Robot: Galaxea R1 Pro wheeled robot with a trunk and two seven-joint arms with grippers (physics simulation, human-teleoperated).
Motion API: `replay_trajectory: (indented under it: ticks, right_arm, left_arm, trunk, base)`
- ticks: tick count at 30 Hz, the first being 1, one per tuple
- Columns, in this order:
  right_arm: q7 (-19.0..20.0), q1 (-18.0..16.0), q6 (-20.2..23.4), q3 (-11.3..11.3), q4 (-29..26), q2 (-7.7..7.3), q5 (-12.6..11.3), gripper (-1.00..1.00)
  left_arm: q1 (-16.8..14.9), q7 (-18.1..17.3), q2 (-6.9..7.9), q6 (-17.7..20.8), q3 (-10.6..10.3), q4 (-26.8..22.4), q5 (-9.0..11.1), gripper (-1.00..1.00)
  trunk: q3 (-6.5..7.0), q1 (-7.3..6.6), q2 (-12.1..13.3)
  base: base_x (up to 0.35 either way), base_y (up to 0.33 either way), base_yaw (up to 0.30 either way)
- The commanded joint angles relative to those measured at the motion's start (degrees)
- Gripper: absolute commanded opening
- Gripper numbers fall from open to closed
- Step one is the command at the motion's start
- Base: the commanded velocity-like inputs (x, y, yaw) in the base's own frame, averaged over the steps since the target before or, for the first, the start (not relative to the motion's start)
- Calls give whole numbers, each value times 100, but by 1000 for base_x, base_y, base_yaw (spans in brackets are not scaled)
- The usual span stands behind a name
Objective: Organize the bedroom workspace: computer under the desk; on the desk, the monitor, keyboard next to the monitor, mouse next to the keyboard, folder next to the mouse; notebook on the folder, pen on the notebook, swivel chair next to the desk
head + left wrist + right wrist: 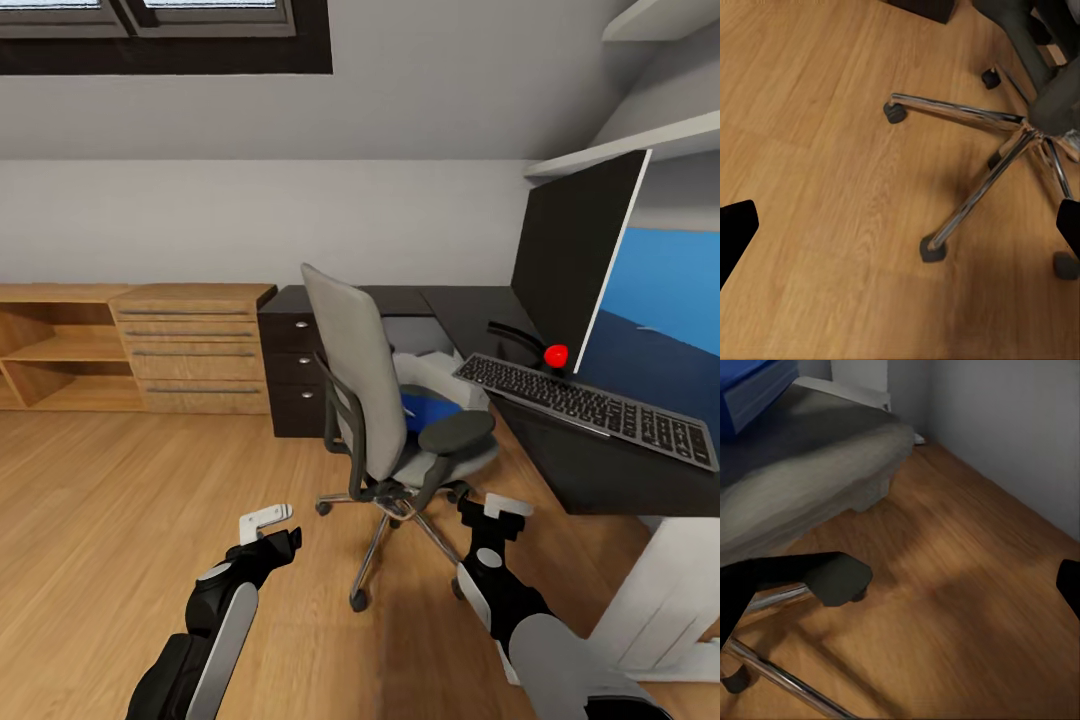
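Observation:
The grey swivel chair [368, 395] stands in the middle of the head view, turned toward the black desk [600, 475] at the right. A blue folder [425, 408] lies on its seat; the folder [754, 390] also appears on the grey seat [817, 472] in the right wrist view. On the desk the monitor [575, 250] stands upright with the keyboard [590, 405] in front of it. My left gripper [275, 528] hangs open over the floor near the chair's chrome base [975, 180]. My right gripper [490, 508] is open and empty, low beside the seat. The mouse, notebook and pen are out of view.
Light wooden cabinets [190, 345] line the far wall at the left, and a black drawer unit [290, 365] stands behind the chair. A small red ball [556, 354] sits by the monitor's stand. A blue panel [670, 290] runs along the right wall. The desk's white leg [670, 590] is near my right arm.

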Motion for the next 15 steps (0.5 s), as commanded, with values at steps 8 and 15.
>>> replay_trajectory:
  ticks: [8, 15]
  right_arm:
    - [12, -4, -34, 4, 5, 15, 13, 100]
    - [25, -4, -51, 50, -10, 58, 50, 100]
  left_arm:
    - [-4, 59, 1, 5, -7, -6, 49, 100]
    - [-4, 65, 1, 7, -7, 2, 44, 100]
  trunk:
    - [-6, 2, -2]
    - [-6, 2, -2]
  base:
    - [159, 0, 0]
    - [12, 0, 0]
